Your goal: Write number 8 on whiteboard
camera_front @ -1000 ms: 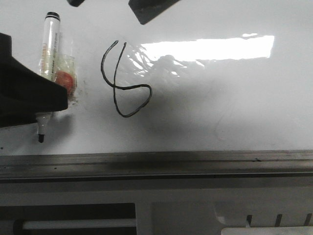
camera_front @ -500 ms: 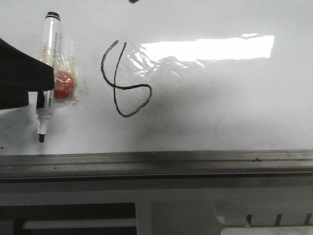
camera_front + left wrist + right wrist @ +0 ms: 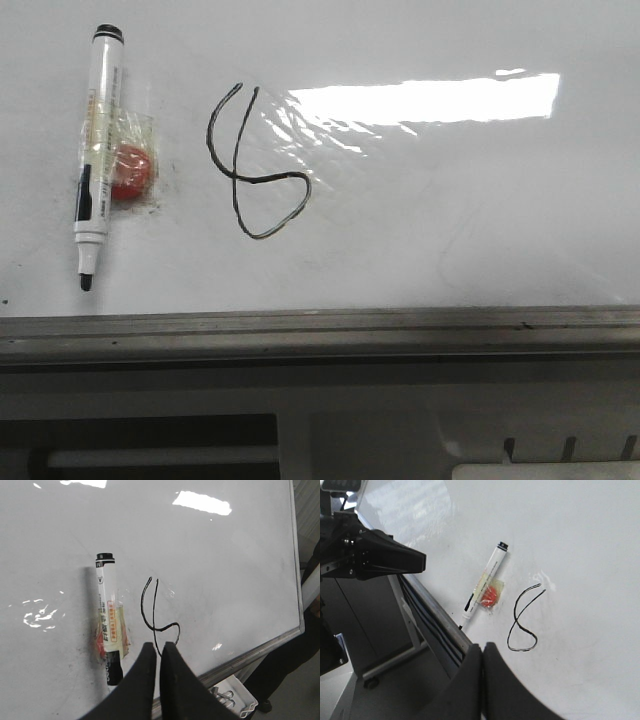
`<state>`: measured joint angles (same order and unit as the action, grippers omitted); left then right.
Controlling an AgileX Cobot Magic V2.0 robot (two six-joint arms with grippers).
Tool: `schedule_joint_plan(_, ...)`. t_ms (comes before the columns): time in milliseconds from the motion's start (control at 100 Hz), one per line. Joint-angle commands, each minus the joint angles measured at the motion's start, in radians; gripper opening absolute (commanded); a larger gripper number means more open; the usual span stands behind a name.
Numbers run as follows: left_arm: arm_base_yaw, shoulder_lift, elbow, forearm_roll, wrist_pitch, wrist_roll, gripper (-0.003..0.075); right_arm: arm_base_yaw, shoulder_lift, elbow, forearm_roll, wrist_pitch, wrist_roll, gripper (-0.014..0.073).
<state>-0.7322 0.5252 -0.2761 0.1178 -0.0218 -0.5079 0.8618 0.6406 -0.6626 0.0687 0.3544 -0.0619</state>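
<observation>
Gone from the front view is the dark arm that covered the marker (image 3: 97, 150) a second ago; the pen now lies fully exposed on the whiteboard (image 3: 480, 220), its tip toward the grey frame edge (image 3: 320, 330). A red blob under clear film (image 3: 130, 170) touches the marker's side. Beyond that blob from the marker lies the number 8 (image 3: 255, 165), a loopy black line with its upper loop unclosed. Both the left pincer (image 3: 154, 652) and the right pincer (image 3: 482, 652) are closed tight, holding nothing.
</observation>
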Motion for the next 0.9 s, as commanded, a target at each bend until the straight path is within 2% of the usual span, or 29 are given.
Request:
schedule_joint_plan(0,0.003,-0.055,0.008,0.008,-0.06,-0.005,-0.002,0.001,-0.123,0.073,-0.014,-0.135,-0.009,-0.006)
schedule_joint_plan(190,0.003,-0.158,0.084,0.008,-0.06,-0.005,-0.002,0.001,-0.372,0.252,-0.014,-0.121,-0.009,-0.006)
schedule_joint_plan(370,0.003,-0.184,0.108,0.006,-0.06,-0.005,-0.002,0.001,-0.531,0.345,-0.014,-0.061,-0.009,-0.0064)
schedule_joint_plan(460,0.003,-0.184,0.108,-0.033,-0.061,-0.005,-0.002,0.001,-0.558,0.371,-0.007,-0.06,-0.009,-0.0064)
schedule_joint_plan(890,0.003,-0.184,0.108,-0.033,-0.061,-0.005,-0.002,0.001,-0.562,0.402,-0.005,-0.039,-0.009,-0.0064)
